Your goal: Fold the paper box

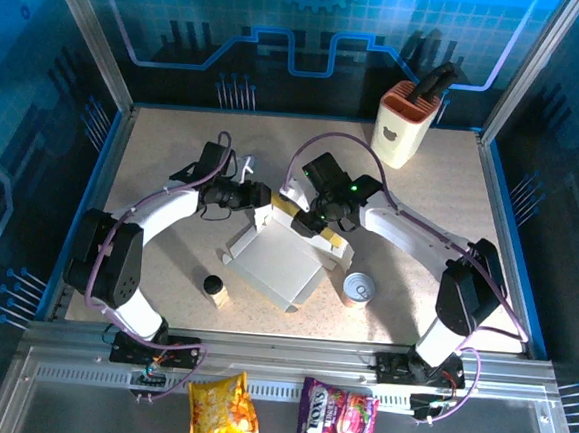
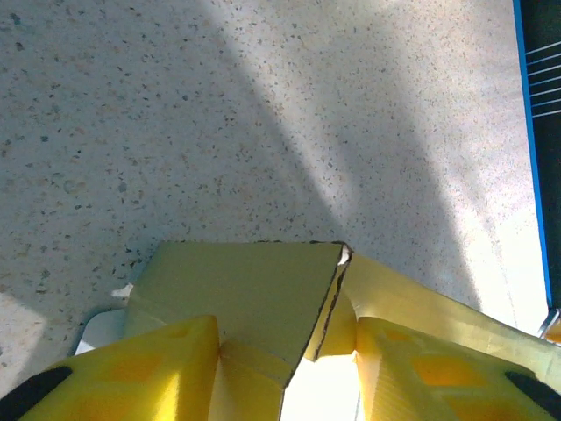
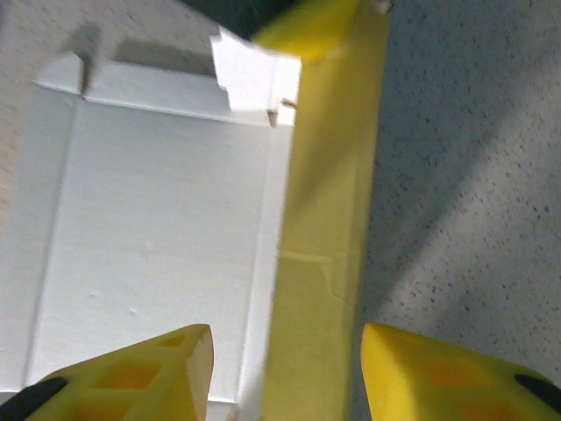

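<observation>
The left fingers (image 2: pixel 131 373) stand apart with a raised yellow corner of the paper box (image 2: pixel 237 289) between them; whether they press on it I cannot tell. The right fingers (image 3: pixel 140 377) are spread wide, straddling a standing yellow side wall without clamping it, the grey-white floor of the box under the left-hand finger. From above, the box lies open at the middle of the speckled counter (image 1: pixel 153 166), inside facing up, both arms meeting at its far edge. A tin can (image 1: pixel 360 287) stands just beside its near right corner, a small black-capped jar (image 1: pixel 214 287) near its left. At the far right a cream knife block (image 1: pixel 405 125) holds a black handle.
</observation>
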`<state>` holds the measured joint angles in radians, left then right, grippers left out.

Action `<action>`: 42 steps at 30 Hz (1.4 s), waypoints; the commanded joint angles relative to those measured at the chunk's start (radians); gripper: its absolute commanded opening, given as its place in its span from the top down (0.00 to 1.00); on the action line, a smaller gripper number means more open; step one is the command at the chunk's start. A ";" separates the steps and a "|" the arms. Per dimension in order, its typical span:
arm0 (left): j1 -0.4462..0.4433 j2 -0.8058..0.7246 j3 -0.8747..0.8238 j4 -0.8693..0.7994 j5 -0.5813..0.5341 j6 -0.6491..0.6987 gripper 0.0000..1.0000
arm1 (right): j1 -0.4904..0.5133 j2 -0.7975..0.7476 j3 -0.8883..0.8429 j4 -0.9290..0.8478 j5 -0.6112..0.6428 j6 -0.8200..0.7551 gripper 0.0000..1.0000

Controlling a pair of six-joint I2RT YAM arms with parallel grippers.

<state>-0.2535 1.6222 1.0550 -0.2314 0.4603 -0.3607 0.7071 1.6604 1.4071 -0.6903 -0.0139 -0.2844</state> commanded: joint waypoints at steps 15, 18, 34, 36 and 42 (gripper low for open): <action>-0.012 -0.023 -0.081 0.064 -0.032 -0.011 0.54 | -0.255 0.159 0.176 -0.104 -0.614 0.297 0.45; -0.011 -0.025 -0.089 0.073 -0.031 -0.010 0.54 | -0.264 0.181 0.166 -0.091 -0.681 0.278 0.45; -0.011 -0.035 -0.111 0.090 -0.021 -0.013 0.54 | -0.245 0.281 0.168 -0.100 -0.645 0.255 0.58; -0.011 -0.038 -0.114 0.091 -0.021 -0.014 0.54 | -0.239 0.286 0.166 -0.093 -0.634 0.255 0.60; -0.012 -0.047 -0.125 0.099 -0.017 -0.014 0.54 | -0.221 0.292 0.161 -0.087 -0.623 0.260 0.67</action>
<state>-0.2592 1.5852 0.9600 -0.0917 0.4603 -0.3683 0.4660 1.9312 1.5761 -0.7628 -0.6376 -0.0181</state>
